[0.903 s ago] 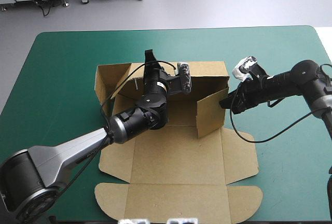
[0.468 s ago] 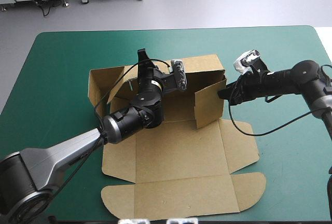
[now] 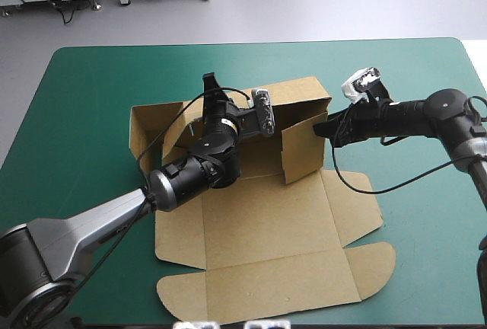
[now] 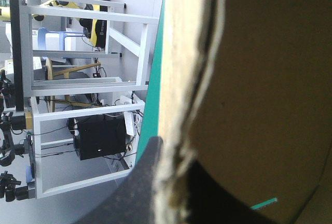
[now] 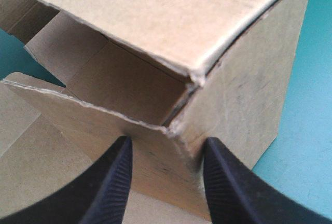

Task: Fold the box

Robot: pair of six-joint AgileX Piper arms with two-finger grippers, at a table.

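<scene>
Your right gripper [image 5: 167, 146] has its fingers a little apart, the raised side wall [image 3: 303, 150] of the box [image 3: 262, 230] between them at its corner. It is the nearer arm for the tuck. Your left gripper [image 4: 174, 162] looks clamped on the back wall [image 3: 300, 94], and the flat lid [image 3: 266, 287] lies in front of both, toward the table's near edge.

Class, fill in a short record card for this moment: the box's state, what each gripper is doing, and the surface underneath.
Thing: box, brown board, partly folded
Raised parts: back wall and right wall
Flat parts: the near panels, lying on the table
Left gripper: shut on the back wall's edge
Right gripper: open, one finger on either side of the right wall's corner
Surface: teal-green table cover
Stage: folding not yet finished
</scene>
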